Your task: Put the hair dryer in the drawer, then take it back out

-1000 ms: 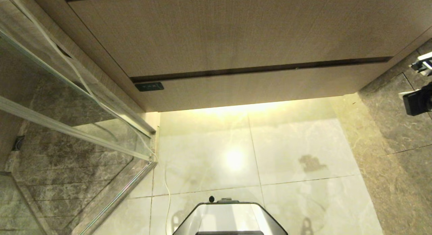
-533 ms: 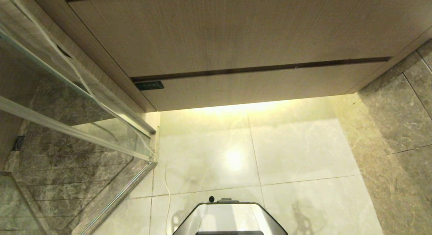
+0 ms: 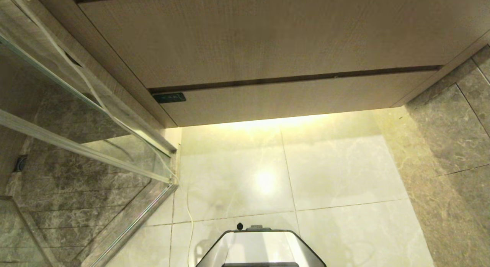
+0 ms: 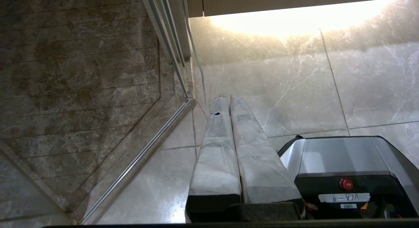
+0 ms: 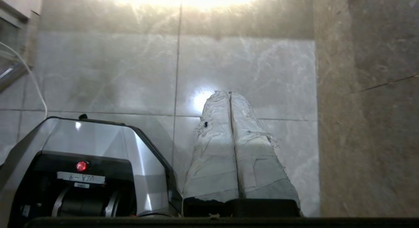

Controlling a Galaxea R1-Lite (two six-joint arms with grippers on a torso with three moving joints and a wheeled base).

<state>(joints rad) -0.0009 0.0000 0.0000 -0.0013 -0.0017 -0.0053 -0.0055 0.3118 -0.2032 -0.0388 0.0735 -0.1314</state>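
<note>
So we're parked facing the wide light-wood handleless drawer (image 3: 283, 96), which sits closed, hair dryer nowhere in sight, left gripper (image 4: 226, 97) and right gripper (image 5: 228, 92) both pinched together, empty, over the pale marble floor (image 3: 337, 163), so bringing the right arm back to rest looks next.

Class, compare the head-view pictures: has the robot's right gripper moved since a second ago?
Yes. It showed at the right edge beside the grey marble wall, then left the head view; the right gripper now hangs shut over the pale floor tiles.
</note>
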